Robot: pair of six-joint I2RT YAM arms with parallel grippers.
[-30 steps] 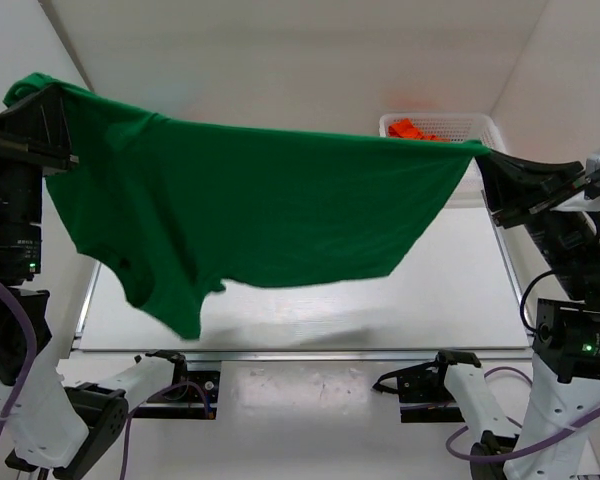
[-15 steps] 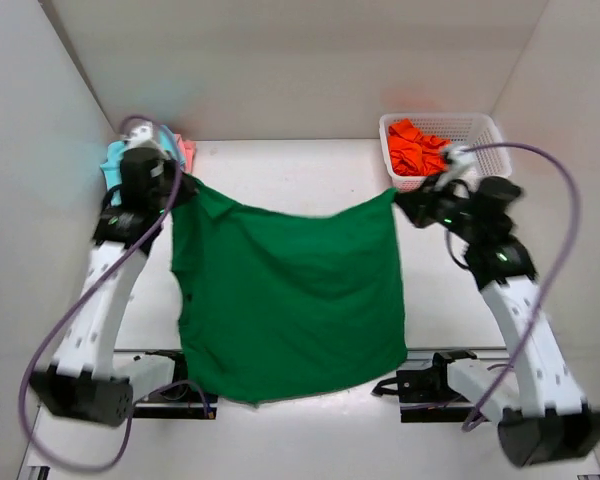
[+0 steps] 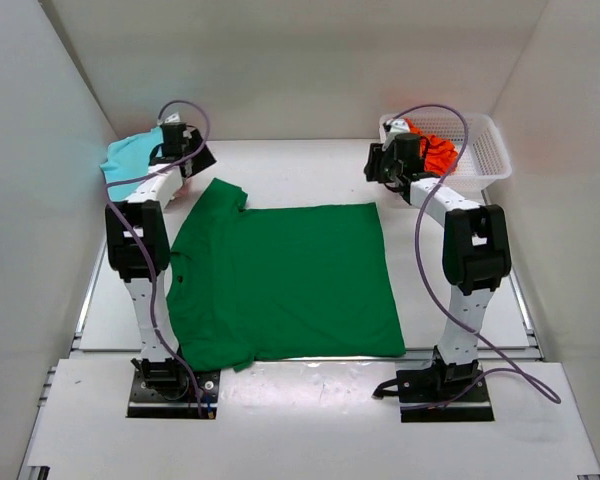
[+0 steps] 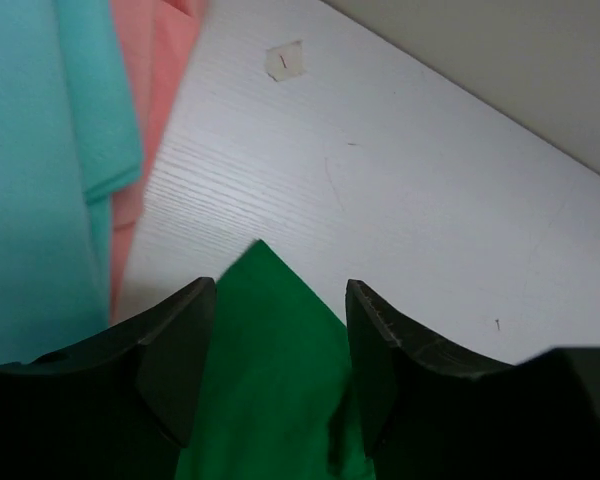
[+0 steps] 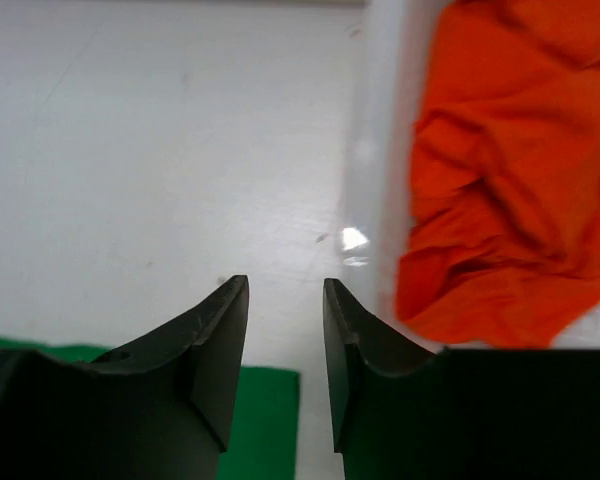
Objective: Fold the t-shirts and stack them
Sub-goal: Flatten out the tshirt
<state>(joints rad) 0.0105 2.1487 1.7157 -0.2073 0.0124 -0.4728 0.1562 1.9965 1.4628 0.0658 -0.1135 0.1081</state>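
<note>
A white table (image 3: 450, 290) sits between plain white walls (image 3: 280, 60); on it are four t-shirts and one mesh basket (image 3: 485, 150). The dark green t-shirt (image 3: 280, 280) lies flat mid-frame; the teal t-shirt (image 3: 130, 155) and pale pink t-shirt (image 4: 165, 60) lie upper left; the orange t-shirt (image 3: 438, 155) is in the basket, upper right. The left gripper (image 4: 280, 290) has its fingers apart above a green corner; the right gripper (image 5: 285, 285) has its fingers slightly apart and empty.

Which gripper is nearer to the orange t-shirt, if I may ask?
Right. The right gripper sits outside the basket beside the orange t-shirt; the left gripper is across the table, by the teal t-shirt.
</note>
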